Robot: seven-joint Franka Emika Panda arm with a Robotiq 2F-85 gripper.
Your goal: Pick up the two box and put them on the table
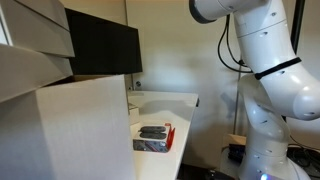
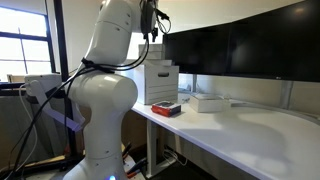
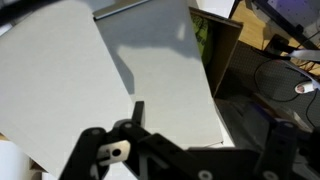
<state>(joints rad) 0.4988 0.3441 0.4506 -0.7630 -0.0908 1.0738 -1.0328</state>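
RAISED AND WAITING: The white Franka arm holds its dark Robotiq gripper high over the robot's end of the long white smooth tabletop, above a stack of big pale cartons. In the wrist view the black fingers hang over a broad pale flat panel edged in brown cardboard. They appear spread apart with nothing between them, though the angle from behind the linkage is poor.

A small flat white rectangular box lies on the tabletop, well below the gripper and farther along the table from the robot's base. It sits past the red-edged package printed with dark items, which lies between the cartons and the box. Only this one box can be picked out. A second is not separately visible, and neither shows in the wrist view.

The box rests with its broad face up. Its long axis runs roughly along the table's length, parallel to the row of black monitors behind it, and one short end points back towards the package.

The coming move turns on that offset. The gripper would have to travel down and outward along the table, clear of cartons and package. The fingers would then have to turn to close across the box's shorter width.
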